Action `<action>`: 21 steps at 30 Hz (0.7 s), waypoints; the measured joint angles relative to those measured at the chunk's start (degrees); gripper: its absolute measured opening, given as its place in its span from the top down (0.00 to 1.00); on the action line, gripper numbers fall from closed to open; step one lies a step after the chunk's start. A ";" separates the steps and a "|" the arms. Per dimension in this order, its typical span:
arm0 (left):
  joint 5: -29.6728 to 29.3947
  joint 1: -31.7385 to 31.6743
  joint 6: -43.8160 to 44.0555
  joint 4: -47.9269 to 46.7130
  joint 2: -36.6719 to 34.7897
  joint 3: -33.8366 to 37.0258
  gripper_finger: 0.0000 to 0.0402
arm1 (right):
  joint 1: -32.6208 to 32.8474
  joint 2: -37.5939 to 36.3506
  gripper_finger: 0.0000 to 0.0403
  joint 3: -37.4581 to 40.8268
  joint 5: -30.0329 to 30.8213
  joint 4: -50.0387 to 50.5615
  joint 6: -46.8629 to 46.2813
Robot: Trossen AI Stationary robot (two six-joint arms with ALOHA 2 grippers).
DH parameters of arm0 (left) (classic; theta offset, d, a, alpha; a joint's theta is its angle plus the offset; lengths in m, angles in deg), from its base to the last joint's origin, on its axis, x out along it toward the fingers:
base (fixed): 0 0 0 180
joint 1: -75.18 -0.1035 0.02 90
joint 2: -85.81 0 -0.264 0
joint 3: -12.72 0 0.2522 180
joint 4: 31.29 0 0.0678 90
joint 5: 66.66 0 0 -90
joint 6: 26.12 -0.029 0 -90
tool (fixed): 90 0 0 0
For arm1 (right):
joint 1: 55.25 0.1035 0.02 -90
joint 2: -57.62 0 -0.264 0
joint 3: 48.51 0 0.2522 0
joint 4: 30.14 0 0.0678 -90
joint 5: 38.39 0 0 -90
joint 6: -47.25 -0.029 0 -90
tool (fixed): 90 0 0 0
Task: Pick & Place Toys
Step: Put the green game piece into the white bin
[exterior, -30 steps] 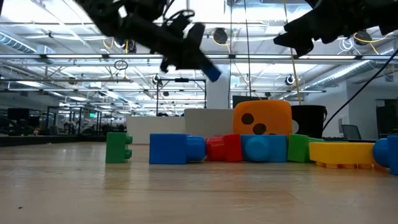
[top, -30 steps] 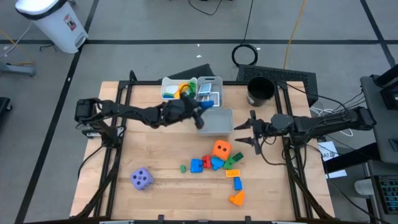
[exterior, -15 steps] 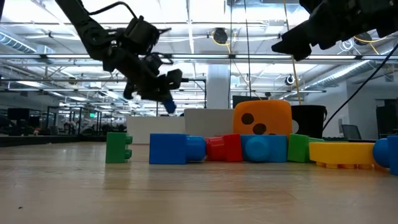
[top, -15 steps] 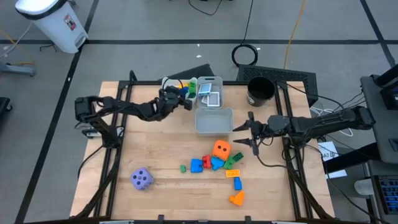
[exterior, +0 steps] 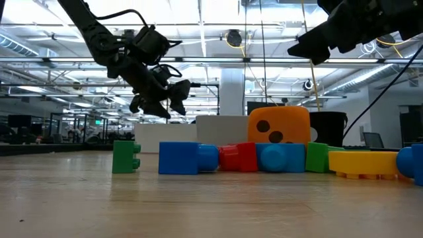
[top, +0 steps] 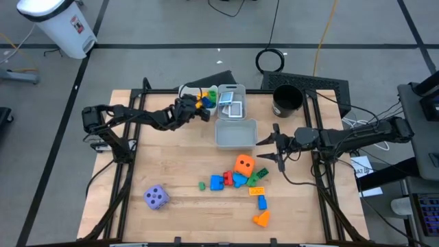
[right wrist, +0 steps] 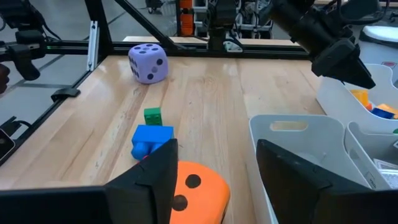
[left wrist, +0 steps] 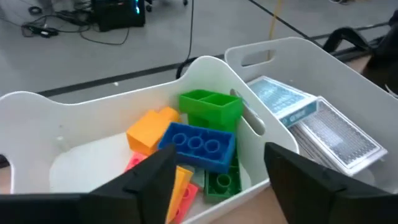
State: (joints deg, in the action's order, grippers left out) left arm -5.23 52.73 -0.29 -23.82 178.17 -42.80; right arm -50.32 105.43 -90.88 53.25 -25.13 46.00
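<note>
Over the far white bin (left wrist: 37,124), the left gripper (top: 200,108) is hovering, fingers (left wrist: 149,180) spread and holding nothing; a blue block (left wrist: 198,145) is lying in the bin just beyond them, on the green, orange and yellow blocks. Judgement: release looks done, so the arm should be lifting straight clear of the bin rim before swinging back. Right gripper (top: 269,144) is waiting beside the grey bin (top: 236,134), fingers (right wrist: 149,180) parted, empty, above the orange die (top: 244,165). Remaining blocks are sitting mid-desk (top: 178,165); the purple die (top: 156,197) is lying well apart.
</note>
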 joint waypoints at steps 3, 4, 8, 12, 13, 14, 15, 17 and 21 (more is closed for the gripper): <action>0.12 0.07 -0.01 0.02 0.00 0.00 0.32 | 0.00 0.00 0.52 0.00 0.01 0.00 0.00; 0.12 0.05 -0.03 0.01 0.02 0.00 0.30 | 0.00 0.00 0.52 0.00 0.01 0.00 0.02; 0.76 0.51 0.99 0.06 0.02 0.00 0.26 | 0.00 0.00 0.52 0.00 0.01 1.07 0.44; 1.42 1.12 1.10 0.23 0.04 0.00 0.24 | 0.21 0.00 0.52 0.00 -0.82 5.51 0.44; 1.39 1.24 1.08 0.23 0.04 0.00 0.23 | 0.40 -0.02 0.52 0.00 -1.85 7.06 0.44; 1.38 1.40 1.07 0.23 0.04 0.00 0.23 | 0.71 0.00 0.52 0.00 -2.87 8.81 0.44; 1.37 1.60 1.07 0.23 0.04 0.00 0.23 | 1.08 0.01 0.52 0.00 -3.86 10.47 0.44; 1.49 2.01 1.07 0.23 0.04 0.00 0.23 | 2.00 0.27 0.53 0.00 -4.98 13.21 0.45; 1.69 2.30 0.93 0.28 0.04 0.00 0.25 | 5.26 1.56 0.54 1.73 -4.75 14.26 0.44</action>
State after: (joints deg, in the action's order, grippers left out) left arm -3.53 55.04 0.64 -23.54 178.21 -42.80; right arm -45.06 106.99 -89.14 48.49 -10.87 46.43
